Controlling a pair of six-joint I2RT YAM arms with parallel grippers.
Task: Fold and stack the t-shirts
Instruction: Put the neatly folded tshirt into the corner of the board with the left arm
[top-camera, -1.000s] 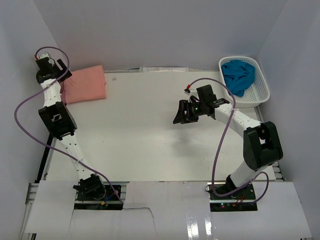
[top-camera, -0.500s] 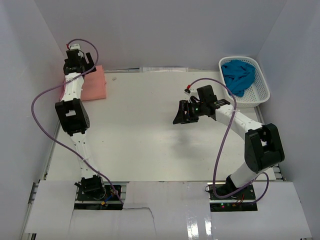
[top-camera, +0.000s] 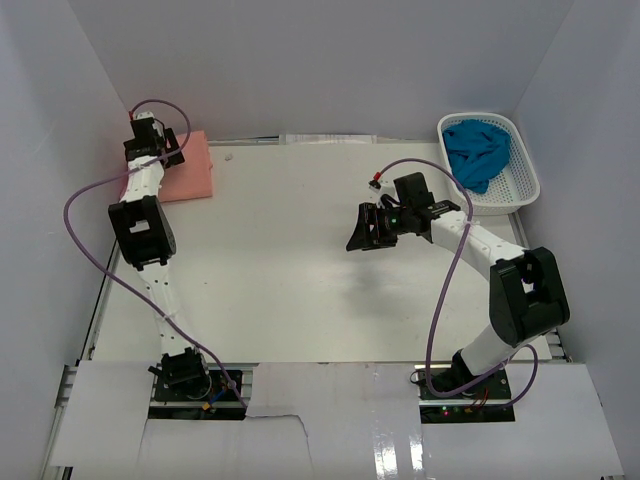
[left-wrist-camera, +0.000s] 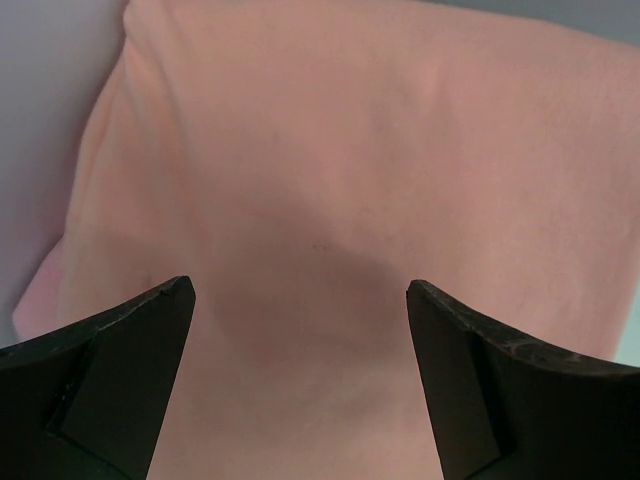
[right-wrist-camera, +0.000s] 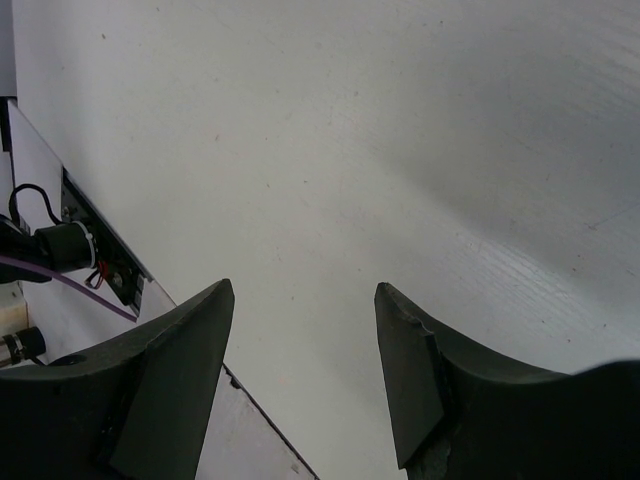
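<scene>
left gripper (left-wrist-camera: 300, 290) spread above pink t-shirt (left-wrist-camera: 330, 140), teal t-shirt (top-camera: 477, 150) only overhead

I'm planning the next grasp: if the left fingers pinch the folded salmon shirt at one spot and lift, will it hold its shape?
Probably not: the folded salmon shirt is soft cloth with gentle creases, so it would likely sag and unfold. It looks thin and light, so lifting should be easy. Pushed, it may bunch rather than slide whole.
</scene>
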